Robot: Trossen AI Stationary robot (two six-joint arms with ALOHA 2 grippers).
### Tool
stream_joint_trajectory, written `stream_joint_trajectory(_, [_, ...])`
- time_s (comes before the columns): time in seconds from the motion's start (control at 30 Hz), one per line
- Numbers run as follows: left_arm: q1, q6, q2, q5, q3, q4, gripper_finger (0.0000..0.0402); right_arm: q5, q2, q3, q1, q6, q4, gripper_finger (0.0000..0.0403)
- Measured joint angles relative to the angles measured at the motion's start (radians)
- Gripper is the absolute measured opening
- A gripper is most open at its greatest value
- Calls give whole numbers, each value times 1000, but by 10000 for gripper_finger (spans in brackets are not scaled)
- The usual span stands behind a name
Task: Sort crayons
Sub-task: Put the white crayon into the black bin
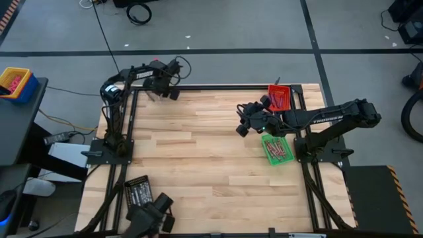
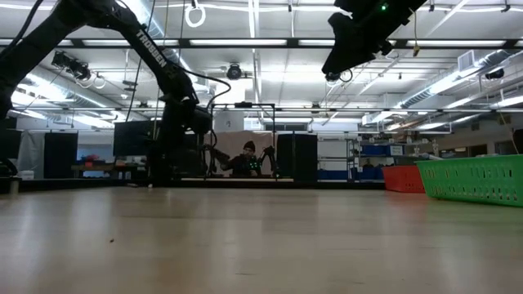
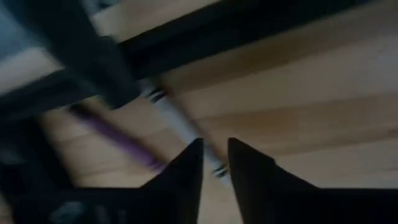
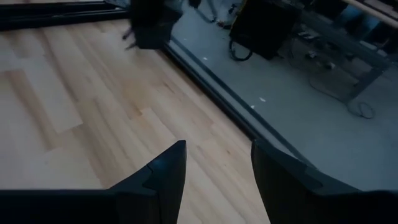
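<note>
Left gripper (image 1: pixel 155 96) sits at table's (image 1: pixel 198 158) far-left corner, fingers nearly closed w/ a thin gap, just above a pale grey crayon (image 3: pixel 180 127) and purple crayon (image 3: pixel 118 138) lying on the wood. Right gripper (image 1: pixel 243 121) hovers mid-right, fingers apart, empty, beside green tray (image 1: pixel 277 149) holding crayons; red tray (image 1: pixel 279 97) just beyond.

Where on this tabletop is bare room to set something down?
The wide wooden tabletop is bare between the black tray at the near-left corner and the green tray. It is crowded on the right, where the right gripper hovers beside the red tray and the green one.
</note>
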Motion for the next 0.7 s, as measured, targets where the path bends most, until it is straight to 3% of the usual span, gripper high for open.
stream_joint_trajectory(0.1, [32, -61, 0, 86, 0, 45, 126, -43, 0, 0, 0, 0, -4, 185])
stream_joint_trajectory(0.23, [49, -153, 0, 90, 0, 36, 181, -90, 0, 0, 1, -7, -23, 185])
stream_joint_trajectory(0.37, [42, -193, 0, 59, 0, 11, 211, -101, 0, 0, 1, -25, -38, 185])
stream_joint_trajectory(0.53, [45, -313, 2, 69, -22, 57, 211, -102, 0, 0, 1, -38, -38, 185])
stream_joint_trajectory(0.7, [66, -384, 13, 124, -39, 61, 177, -102, 0, 0, 5, -38, -38, 185])
